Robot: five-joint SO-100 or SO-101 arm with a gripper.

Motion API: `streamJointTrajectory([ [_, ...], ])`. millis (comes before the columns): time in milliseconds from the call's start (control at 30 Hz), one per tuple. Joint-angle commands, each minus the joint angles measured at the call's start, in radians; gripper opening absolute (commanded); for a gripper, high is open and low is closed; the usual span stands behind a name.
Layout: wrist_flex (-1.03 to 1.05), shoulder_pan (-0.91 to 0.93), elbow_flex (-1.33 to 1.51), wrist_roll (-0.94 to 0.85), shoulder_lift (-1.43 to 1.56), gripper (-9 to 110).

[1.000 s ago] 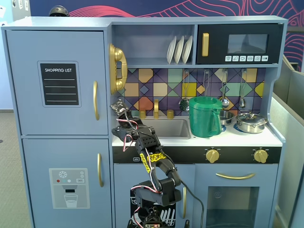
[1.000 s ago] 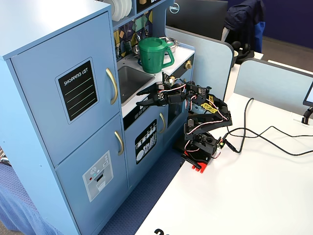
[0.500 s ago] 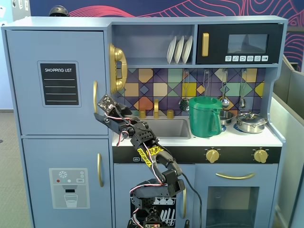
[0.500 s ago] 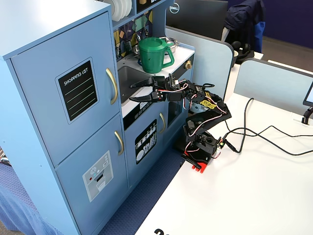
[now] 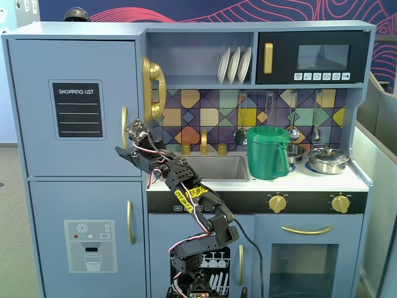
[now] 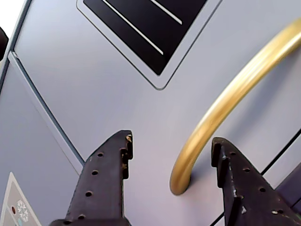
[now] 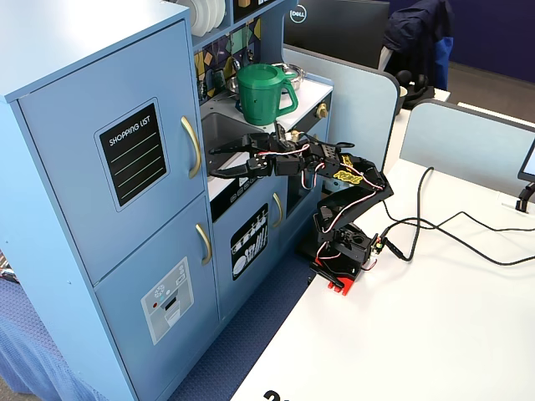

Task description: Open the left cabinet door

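The left cabinet door [image 5: 37,124] is light blue with a black "SHOPPING LIST" panel [image 5: 77,110] and stands shut; it also shows in another fixed view [image 7: 79,184] and in the wrist view [image 6: 94,84]. Its curved gold handle [image 5: 124,126] [image 7: 193,146] [image 6: 225,101] runs along the door's right edge. My gripper [image 5: 123,140] [image 7: 211,163] [image 6: 172,140] is open at the handle's lower end. In the wrist view the handle's foot lies between the two dark fingers [image 6: 106,174], close to the right one, with a gap on each side.
Below is the blue door with the ice dispenser graphic [image 5: 90,246] and its own gold handle [image 5: 130,221]. A gold toy phone [image 5: 153,87] hangs right of the handle. A green pitcher [image 5: 268,152] stands on the counter. The arm's base and cables [image 7: 435,242] sit on the white table.
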Motion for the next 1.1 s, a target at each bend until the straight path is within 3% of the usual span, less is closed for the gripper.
streamJointTrajectory([
  [0, -0.048, 0.028, -0.044, 0.044, -0.009, 16],
  [267, -0.051, 0.061, -0.061, 0.164, -0.038, 15],
  [867, -0.164, 0.014, -0.193, 0.195, -0.267, 14],
  [1067, -0.199, -0.075, -0.201, 0.118, -0.308, 14],
])
